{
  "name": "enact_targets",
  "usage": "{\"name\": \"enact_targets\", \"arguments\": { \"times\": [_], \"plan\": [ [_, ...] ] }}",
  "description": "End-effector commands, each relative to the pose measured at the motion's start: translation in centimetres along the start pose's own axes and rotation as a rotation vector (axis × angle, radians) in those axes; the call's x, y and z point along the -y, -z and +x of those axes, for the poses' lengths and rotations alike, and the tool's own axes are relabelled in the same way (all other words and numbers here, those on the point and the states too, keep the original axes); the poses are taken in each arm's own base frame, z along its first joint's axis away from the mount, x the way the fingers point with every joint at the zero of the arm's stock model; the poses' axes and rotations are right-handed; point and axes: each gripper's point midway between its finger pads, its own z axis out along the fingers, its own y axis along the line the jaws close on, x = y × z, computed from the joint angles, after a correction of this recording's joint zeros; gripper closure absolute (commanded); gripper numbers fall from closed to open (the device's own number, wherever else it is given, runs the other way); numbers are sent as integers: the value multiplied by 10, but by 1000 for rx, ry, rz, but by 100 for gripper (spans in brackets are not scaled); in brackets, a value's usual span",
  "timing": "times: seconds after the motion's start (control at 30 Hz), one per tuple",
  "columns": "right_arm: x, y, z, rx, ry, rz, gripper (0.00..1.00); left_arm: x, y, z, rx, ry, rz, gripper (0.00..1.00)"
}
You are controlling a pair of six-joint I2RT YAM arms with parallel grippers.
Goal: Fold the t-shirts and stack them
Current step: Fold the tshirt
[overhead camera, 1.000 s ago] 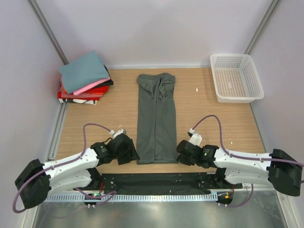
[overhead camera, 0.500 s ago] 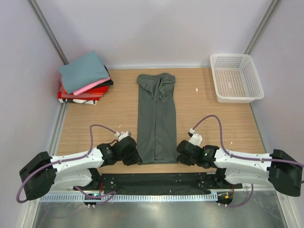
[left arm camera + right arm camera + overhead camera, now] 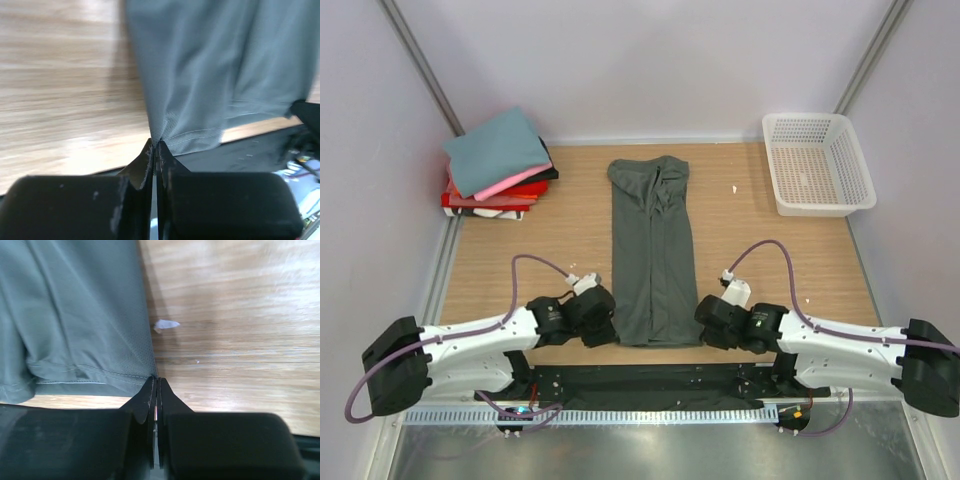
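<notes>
The dark grey-green t-shirt (image 3: 652,250) lies folded into a long strip down the middle of the table, collar end far, hem near. My left gripper (image 3: 608,330) is shut on the hem's near left corner; in the left wrist view the cloth (image 3: 215,75) rises out of the closed tips (image 3: 155,145). My right gripper (image 3: 703,322) is shut at the near right corner, and the right wrist view shows the shirt's (image 3: 75,310) edge pinched at the closed tips (image 3: 156,381). A stack of folded t-shirts (image 3: 498,150), teal on top, sits at the far left.
A white lattice basket (image 3: 820,207) stands at the far right corner. A small white scrap (image 3: 735,188) lies on the wood right of the shirt, also seen in the right wrist view as a scrap (image 3: 165,325). Grey walls close in three sides.
My left gripper has slid right to the hem's left corner and shut on it. The right gripper stayed shut at its corner. The hem has shifted slightly.
</notes>
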Motion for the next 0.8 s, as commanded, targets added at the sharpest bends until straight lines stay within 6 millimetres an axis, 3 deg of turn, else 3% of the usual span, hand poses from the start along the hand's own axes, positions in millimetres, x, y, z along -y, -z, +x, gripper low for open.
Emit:
{"name": "enact_targets", "arguments": {
  "times": [0.0, 0.03, 0.07, 0.1, 0.2, 0.37, 0.57, 0.63, 0.77],
  "plan": [
    [-21, 23, -31, 103, 39, -13, 99, 27, 21, -24, 74, -43, 11, 99],
    [-23, 25, -35, 110, 60, 6, 99, 31, 23, -27, 78, -62, 6, 98],
    [-36, 33, -44, 130, 83, -14, 99, 29, 26, -29, 70, -99, -35, 98],
    [-41, 36, -50, 145, 94, -10, 99, 43, 33, -38, 80, -104, -20, 98],
    [-55, 45, -73, 192, 147, 26, 99, 59, 43, -54, 80, -130, -20, 98],
    [-74, 52, -123, 252, 138, 27, 99, 69, 49, -90, 98, -126, -30, 96],
    [-88, 46, -181, 294, 172, 42, 99, 78, 39, -139, 79, -141, -37, 95],
    [-89, 35, -191, 279, 202, 75, 99, 77, 29, -148, 62, -164, -62, 95],
    [-98, 27, -221, 293, 211, 80, 99, 80, 26, -185, 91, -162, -80, 96]
  ]
}}
